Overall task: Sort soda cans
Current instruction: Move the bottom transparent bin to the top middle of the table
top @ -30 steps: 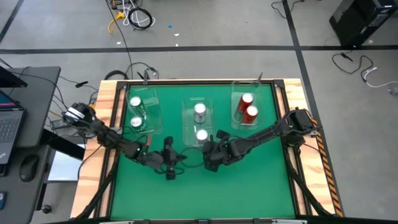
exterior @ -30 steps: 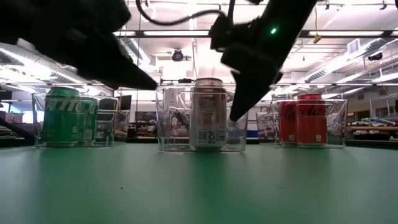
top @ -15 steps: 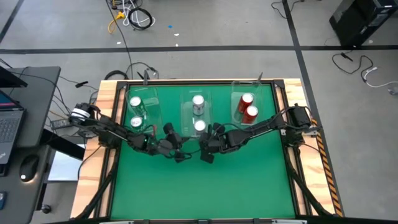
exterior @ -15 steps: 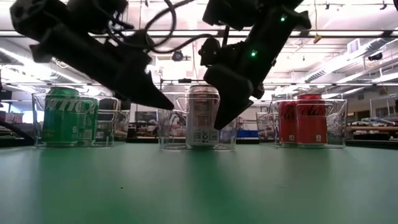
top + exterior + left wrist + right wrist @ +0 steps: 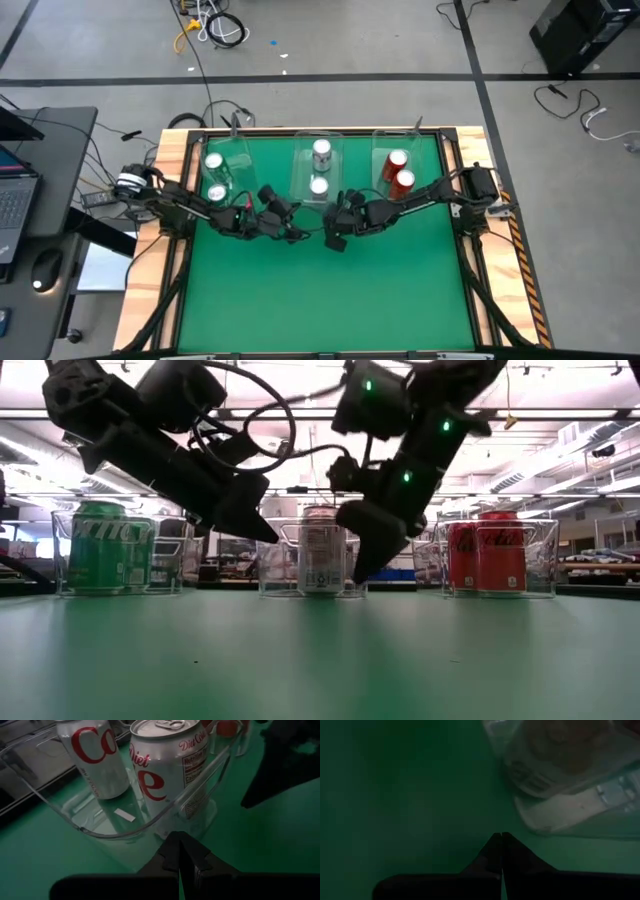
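Since the earlier frames the middle clear tray (image 5: 318, 172) with its two silver cans (image 5: 319, 185) has shifted toward the table's (image 5: 320, 290) far edge. Both arms followed it. Left end effector (image 5: 296, 237) and right end effector (image 5: 333, 240) sit just off the tray's near end, each with fingers pressed together, holding nothing. Count: two green cans (image 5: 215, 192) in left tray, two silver centre, two red cans (image 5: 403, 181) right. In low view, rear silver can hidden behind front one.
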`<action>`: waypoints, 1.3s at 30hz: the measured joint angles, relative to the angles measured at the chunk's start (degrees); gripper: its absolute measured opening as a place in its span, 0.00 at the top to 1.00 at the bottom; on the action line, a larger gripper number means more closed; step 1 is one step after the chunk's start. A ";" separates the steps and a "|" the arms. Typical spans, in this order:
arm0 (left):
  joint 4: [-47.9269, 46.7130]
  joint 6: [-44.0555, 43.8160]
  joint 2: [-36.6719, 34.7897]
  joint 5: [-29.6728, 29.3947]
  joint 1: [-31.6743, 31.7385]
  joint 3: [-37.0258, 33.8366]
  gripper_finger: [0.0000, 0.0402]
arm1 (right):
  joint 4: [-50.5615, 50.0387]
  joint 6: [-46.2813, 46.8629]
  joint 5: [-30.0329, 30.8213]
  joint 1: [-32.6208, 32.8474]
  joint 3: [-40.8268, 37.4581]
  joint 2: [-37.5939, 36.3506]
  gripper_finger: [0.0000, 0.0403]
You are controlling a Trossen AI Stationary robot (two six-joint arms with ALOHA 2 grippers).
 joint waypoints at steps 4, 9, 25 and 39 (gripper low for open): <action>0.15 0.83 -0.02 0.49 1.52 -0.07 1.00 | 3.52 -1.86 -0.03 -1.98 -2.37 0.00 1.00; 0.22 1.22 -0.02 1.48 3.14 -0.07 1.00 | 3.81 -4.24 -0.02 -4.21 -2.82 0.00 1.00; 2.55 2.79 -0.04 6.91 4.03 -0.15 1.00 | -0.23 -10.42 -0.02 -9.85 -2.84 0.00 1.00; 3.70 4.27 -1.53 10.12 3.64 -0.11 1.00 | -3.67 -7.43 0.74 -12.52 -7.41 -8.81 1.00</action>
